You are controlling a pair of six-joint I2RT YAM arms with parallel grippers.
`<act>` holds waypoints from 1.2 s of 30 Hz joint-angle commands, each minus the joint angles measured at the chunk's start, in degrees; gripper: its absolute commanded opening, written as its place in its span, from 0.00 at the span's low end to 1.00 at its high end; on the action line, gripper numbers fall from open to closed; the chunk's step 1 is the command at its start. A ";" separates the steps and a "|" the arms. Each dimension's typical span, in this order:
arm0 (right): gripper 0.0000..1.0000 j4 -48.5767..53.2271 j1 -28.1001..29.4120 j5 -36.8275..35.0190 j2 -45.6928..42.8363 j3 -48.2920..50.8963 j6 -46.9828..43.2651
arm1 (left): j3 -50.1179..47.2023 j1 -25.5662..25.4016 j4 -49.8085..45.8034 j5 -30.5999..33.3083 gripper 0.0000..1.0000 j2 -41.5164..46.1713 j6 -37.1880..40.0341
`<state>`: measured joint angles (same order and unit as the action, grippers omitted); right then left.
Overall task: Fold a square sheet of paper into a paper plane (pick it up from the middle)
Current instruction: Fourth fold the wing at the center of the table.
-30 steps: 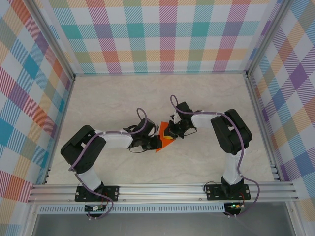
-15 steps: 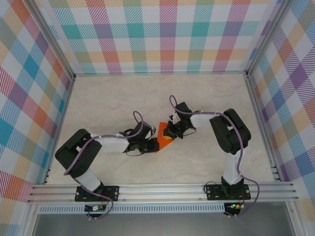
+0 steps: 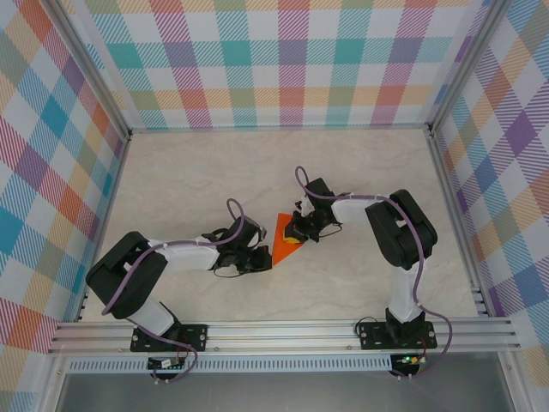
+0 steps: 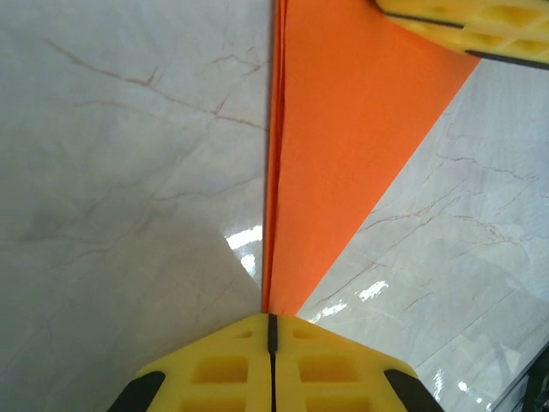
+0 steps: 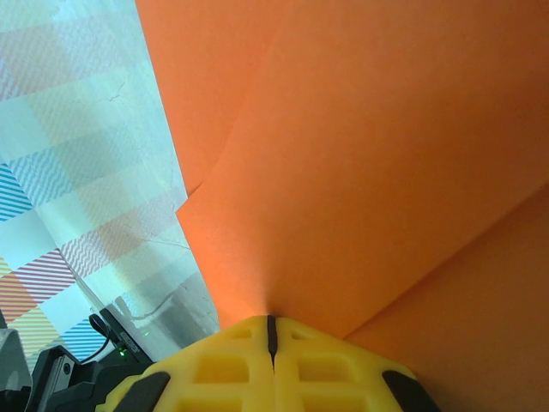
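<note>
Folded square sheet of paper (image 3: 281,245) lies at table centre. Right gripper (image 5: 271,319), clamped on its 2 o'clock side, anchors it. Left gripper (image 4: 271,318), jaws closed, touches the sheet's 7 o'clock point, probably finishing a crease stroke. Since earlier, it has slid toward 8 o'clock, while the right gripper is unchanged.

Pale marbled table (image 4: 129,172), glossy. Folded orange paper (image 4: 334,129) lies flat on it between left gripper (image 4: 270,321) and right gripper (image 5: 270,323), narrow tip at the left one.
</note>
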<state>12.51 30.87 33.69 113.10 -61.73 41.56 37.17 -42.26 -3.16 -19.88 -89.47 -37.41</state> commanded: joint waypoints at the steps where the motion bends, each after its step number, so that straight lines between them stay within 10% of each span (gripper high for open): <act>1: 0.01 5.50 0.42 -14.00 7.09 3.20 0.10 | -1.53 -1.12 -16.39 0.65 0.06 -0.18 1.98; 23: 0.01 5.47 0.44 -13.40 7.31 2.58 0.25 | 0.28 -1.20 12.23 4.76 0.05 1.52 -8.05; 36: 0.01 5.29 0.42 -13.22 7.03 2.76 0.36 | -0.62 -1.33 12.74 4.85 0.00 -3.47 -8.38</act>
<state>13.17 30.87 33.98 113.38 -62.26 41.56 37.06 -42.78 9.10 -15.33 -92.07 -45.63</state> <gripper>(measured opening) 0.045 0.045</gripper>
